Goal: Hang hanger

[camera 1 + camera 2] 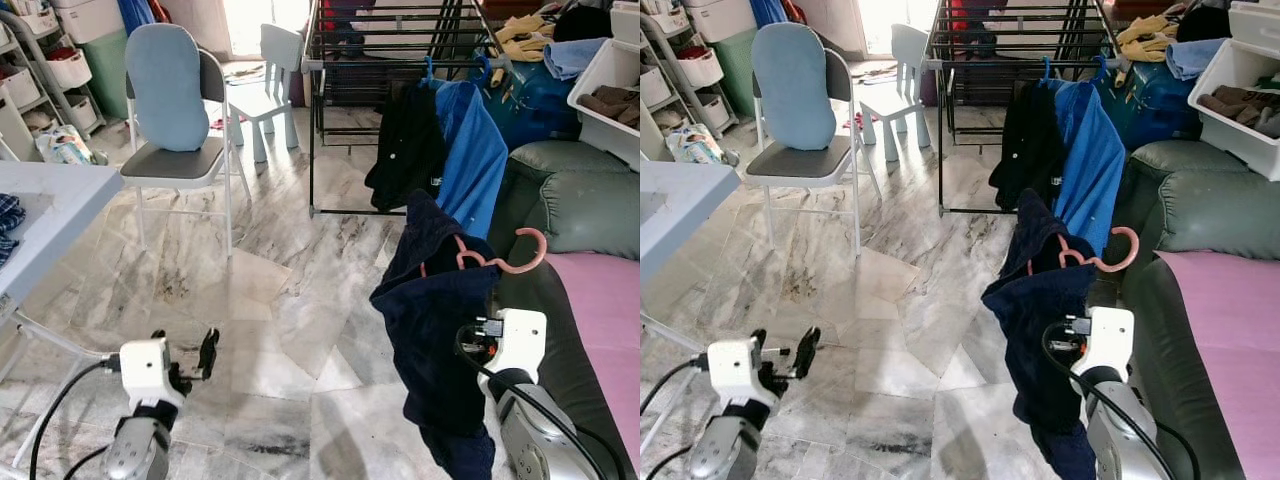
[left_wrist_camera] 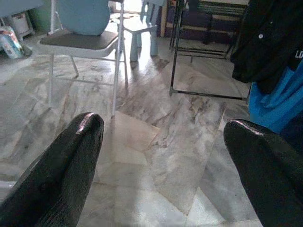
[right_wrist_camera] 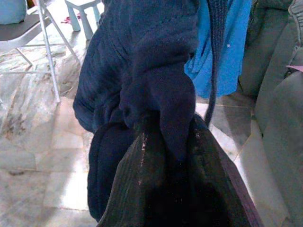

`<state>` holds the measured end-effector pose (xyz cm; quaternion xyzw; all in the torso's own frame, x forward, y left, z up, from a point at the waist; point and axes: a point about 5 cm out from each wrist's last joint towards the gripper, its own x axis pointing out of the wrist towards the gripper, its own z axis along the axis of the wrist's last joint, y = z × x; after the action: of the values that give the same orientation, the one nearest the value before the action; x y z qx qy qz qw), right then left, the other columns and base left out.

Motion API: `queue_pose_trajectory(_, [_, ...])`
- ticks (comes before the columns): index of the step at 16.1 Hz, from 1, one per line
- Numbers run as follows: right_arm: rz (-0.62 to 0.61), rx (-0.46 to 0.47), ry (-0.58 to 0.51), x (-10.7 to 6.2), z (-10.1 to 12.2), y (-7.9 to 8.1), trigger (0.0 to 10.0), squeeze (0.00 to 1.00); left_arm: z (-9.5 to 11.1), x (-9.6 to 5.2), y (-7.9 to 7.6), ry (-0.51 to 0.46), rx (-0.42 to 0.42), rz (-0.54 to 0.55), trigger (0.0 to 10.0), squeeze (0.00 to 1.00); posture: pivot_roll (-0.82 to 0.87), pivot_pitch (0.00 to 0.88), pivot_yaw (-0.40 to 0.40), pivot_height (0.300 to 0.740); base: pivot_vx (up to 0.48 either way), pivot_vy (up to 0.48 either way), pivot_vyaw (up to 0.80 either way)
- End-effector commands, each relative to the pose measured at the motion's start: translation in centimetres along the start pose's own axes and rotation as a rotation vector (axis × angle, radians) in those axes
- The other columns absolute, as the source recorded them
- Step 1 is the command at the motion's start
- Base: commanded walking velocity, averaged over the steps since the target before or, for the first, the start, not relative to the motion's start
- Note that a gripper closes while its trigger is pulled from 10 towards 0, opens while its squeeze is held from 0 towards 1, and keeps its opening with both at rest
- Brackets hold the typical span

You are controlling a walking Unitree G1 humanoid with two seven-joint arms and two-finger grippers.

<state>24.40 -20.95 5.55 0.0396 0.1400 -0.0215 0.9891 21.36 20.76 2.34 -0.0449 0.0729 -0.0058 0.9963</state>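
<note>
Left eye view showed the pink hanger [image 1: 505,262] right of centre, a navy garment [image 1: 435,320] draped on it. The right gripper [image 3: 165,156] below had its fingers pinched on that navy cloth. Behind, in the upper middle, a black drying rack [image 1: 385,60] carried a blue shirt [image 1: 470,155]. At lower left, the left gripper [image 2: 163,156] hung with fingers spread wide, holding nothing, above the marble floor [image 1: 290,300].

You've got a navy garment [image 1: 440,330] on a pink hanger [image 1: 505,262], a bright blue shirt [image 1: 472,150] beside a black one [image 1: 405,145], a black rack [image 1: 385,60], grey-veined marble floor [image 1: 290,290].
</note>
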Motion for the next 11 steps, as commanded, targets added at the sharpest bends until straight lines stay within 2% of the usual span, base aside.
queue_pose_trajectory(1, [0.006, -0.015, -0.057, 0.1, 1.1, 0.1, 10.0, 0.00, -0.4, -0.2, 0.3, 0.017, 0.003, 0.002, 10.0, 0.00, -0.15, 0.000, 0.013, 0.740, 0.000, 0.000, 0.00])
queue_pose_trajectory(5, [0.005, -0.031, -0.048, 0.1, 1.1, -0.3, 10.0, 0.00, -0.5, -0.1, -0.3, 0.032, 0.001, -0.014, 10.0, 0.00, -0.15, 0.000, 0.009, 0.740, 0.000, 0.000, 0.00])
queue_pose_trajectory(11, [0.016, -0.036, -0.047, 0.1, 1.2, 0.2, 10.0, 0.00, -0.1, 0.8, -0.3, 0.011, -0.014, -0.005, 10.0, 0.00, -0.16, 0.000, -0.001, 0.740, 0.000, 0.000, 0.00])
